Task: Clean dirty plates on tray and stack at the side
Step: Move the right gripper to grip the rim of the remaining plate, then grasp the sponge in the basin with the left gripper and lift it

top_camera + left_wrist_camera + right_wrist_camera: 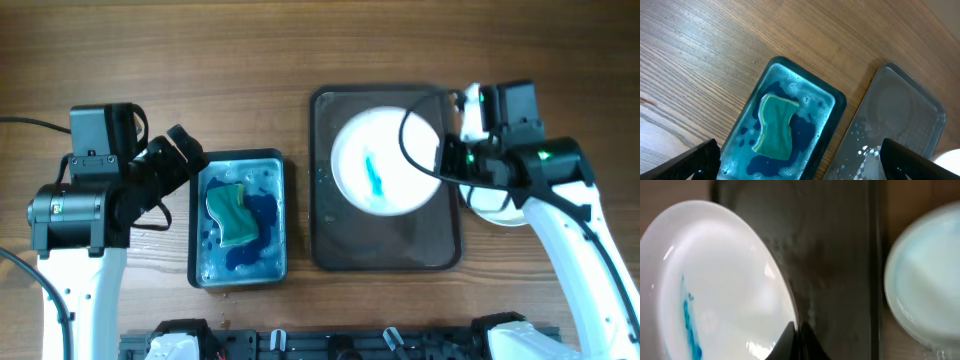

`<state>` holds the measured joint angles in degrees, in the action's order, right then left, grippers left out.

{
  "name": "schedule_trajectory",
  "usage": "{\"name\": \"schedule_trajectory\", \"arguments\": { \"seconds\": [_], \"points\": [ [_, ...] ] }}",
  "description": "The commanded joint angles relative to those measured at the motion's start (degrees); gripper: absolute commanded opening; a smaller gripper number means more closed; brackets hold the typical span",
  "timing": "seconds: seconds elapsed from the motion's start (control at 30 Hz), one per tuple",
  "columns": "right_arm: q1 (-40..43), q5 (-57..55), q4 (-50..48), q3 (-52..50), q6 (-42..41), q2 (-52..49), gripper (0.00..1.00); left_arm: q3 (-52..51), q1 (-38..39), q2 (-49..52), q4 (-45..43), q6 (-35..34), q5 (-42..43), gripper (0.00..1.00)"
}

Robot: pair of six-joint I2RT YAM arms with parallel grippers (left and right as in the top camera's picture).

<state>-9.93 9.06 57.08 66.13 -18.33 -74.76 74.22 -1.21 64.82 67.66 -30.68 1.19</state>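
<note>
Status, as judged: under way, not complete.

- Shows one round white shallow plate (385, 165) with a blue smear at its centre, over the dark brown rectangular tray (385, 245) with raised rim; hence not yet cleaned.
- Shows a second white plate (925, 280), plain in the right wrist view, on the wooden table (150, 50) just beside the tray's right edge and partly under the right arm. Judged as cleaned and set aside.
- Cannot tell whether a single plate or a stack lies there. Finds no third plate separately in any view.

Right gripper (447, 160): clamped on the right rim of the smeared plate, fingers together over its edge. Appears to hold that plate tilted, clear of the tray floor.

Left gripper (188, 152): fingers apart, holding nothing. Hangs at the upper left corner of the blue rectangular tub (240, 154) of soapy water containing the green sponge (230, 215), well apart from the smeared plate.

Left to do: wipe off the smear, then stack at the side.
</note>
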Motion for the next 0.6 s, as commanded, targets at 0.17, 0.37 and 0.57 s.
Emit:
{"name": "schedule_trajectory", "arguments": {
  "seconds": [0.17, 0.37, 0.57],
  "points": [
    [0.15, 0.79, -17.99, -22.43, -19.54, -1.53, 0.04, 0.81, -0.42, -0.26, 0.02, 0.26, 1.09, 1.00],
    [0.15, 3.13, -29.38, -28.61, -12.72, -1.44, 0.07, 0.79, -0.39, 0.79, 4.28, 0.72, 3.74, 0.98],
    [0.15, 3.02, -20.96, -23.26, -0.52, 0.22, 0.24, -4.17, 1.60, 4.31, 6.19, 3.50, 3.76, 0.90]
  ]
}}
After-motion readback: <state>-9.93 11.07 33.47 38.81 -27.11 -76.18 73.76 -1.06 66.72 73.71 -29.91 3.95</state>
